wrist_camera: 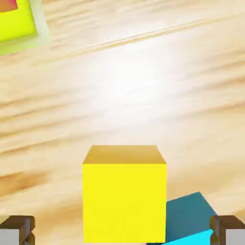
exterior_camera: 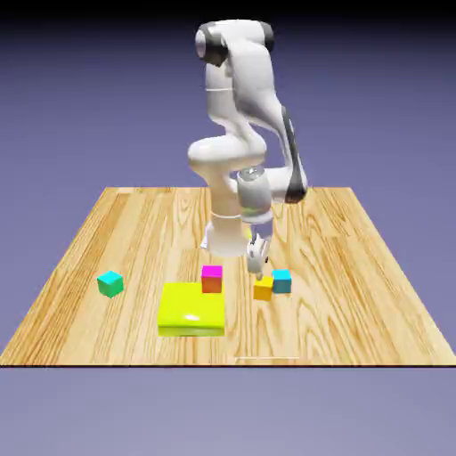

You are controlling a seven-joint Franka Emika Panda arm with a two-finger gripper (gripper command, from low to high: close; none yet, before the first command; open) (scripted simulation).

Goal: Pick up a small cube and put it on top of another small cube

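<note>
The small cube (exterior_camera: 263, 288), yellow on top with orange sides, rests on the wooden table (exterior_camera: 374, 294). The other small cube (exterior_camera: 281, 280), cyan-topped with blue sides, stands right beside it toward the exterior view's right. My gripper (exterior_camera: 257, 261) hangs just above the yellow cube, jaws open and empty. In the hand view the yellow cube (wrist_camera: 124, 196) looms large between the two grey fingertips (wrist_camera: 16, 230), with gaps on both sides. The cyan cube (wrist_camera: 189, 221) peeks out by the right tip.
A magenta-topped red cube (exterior_camera: 212, 278) stands at the back edge of a large flat yellow block (exterior_camera: 191, 308), left of the small cubes. A cyan-topped green cube (exterior_camera: 110, 283) sits far left. The flat block's corner (wrist_camera: 16, 21) shows at the hand view's top left.
</note>
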